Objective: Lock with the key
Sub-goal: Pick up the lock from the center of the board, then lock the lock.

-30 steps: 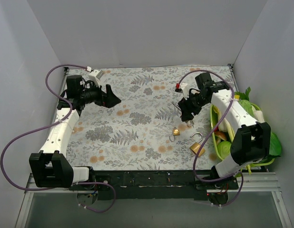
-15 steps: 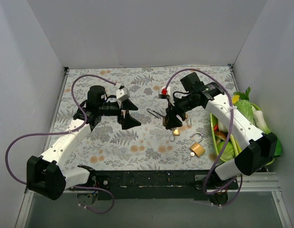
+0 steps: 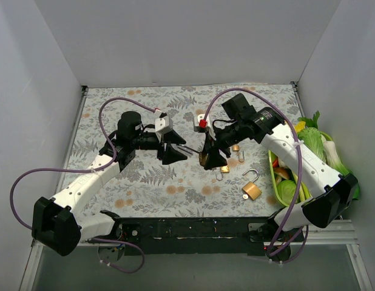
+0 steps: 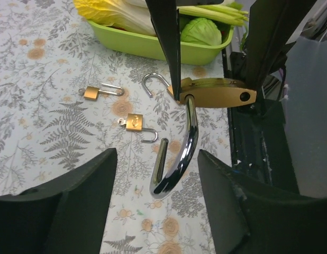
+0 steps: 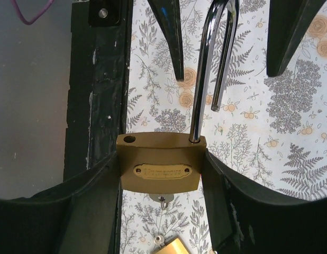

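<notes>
The key (image 5: 162, 200) shows only in the right wrist view, as a small silvery piece poking out of the middle of the underside of the large brass padlock (image 4: 216, 98). It seems to sit in the keyhole, though it is too small to tell how deep. It lies on the palm side of the right gripper (image 5: 161, 164), just behind the fingertips, and neither finger touches it. The fingers are pinched on the two narrow ends of the padlock body instead, holding it above the floral cloth (image 3: 175, 188) near the middle of the table, a little to the right.

The padlock's steel shackle (image 4: 189, 137) is open: one leg is seated in the body, and the free leg hangs clear of its hole. The shackle points left, away from the key, towards the left gripper (image 4: 156, 155). That gripper is spread wide, one finger on either side of the shackle's bend and neither touching it (the right wrist view shows a clear gap on both sides). The whole length of the padlock thus lies between the key and the left gripper.

On the cloth below and to the right lie two small brass padlocks (image 4: 91, 93) (image 4: 135, 121), both with open shackles, and a medium brass padlock (image 3: 251, 190) nearer the front edge. Along the right side stands a green tray (image 4: 153, 48) of leafy vegetables.
</notes>
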Controlling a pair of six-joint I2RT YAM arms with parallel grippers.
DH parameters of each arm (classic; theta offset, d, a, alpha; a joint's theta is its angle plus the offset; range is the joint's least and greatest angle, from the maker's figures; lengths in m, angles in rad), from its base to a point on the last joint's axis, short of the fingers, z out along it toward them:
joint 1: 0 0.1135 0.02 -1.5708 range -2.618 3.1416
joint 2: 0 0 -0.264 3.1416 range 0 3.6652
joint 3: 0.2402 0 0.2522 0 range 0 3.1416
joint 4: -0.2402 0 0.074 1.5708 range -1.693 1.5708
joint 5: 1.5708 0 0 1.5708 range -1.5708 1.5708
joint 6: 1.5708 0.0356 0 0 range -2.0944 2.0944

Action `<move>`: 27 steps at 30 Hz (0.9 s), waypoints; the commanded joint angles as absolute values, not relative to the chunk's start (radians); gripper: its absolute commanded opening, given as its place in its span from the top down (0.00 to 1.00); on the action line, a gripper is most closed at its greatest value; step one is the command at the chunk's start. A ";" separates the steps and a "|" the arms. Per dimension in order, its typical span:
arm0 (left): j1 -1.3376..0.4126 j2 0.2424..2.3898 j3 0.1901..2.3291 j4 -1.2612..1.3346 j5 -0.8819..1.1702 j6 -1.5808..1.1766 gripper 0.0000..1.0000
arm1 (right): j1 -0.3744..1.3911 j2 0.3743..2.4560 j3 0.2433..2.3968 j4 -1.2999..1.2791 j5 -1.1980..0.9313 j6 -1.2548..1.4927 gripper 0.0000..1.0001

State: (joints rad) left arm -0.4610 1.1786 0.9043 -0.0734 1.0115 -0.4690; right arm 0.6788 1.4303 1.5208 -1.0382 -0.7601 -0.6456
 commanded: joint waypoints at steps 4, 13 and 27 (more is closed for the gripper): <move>-0.474 1.154 0.893 -0.060 1.042 -0.460 0.53 | 0.709 1.387 1.591 -1.002 -0.790 -0.670 0.99; -0.486 1.160 0.900 -0.112 1.046 -0.423 0.52 | 0.710 1.361 1.577 -1.002 -0.781 -0.684 0.99; -0.492 1.143 0.939 -0.138 1.022 -0.399 0.59 | 0.710 1.345 1.545 -1.014 -0.767 -0.687 0.99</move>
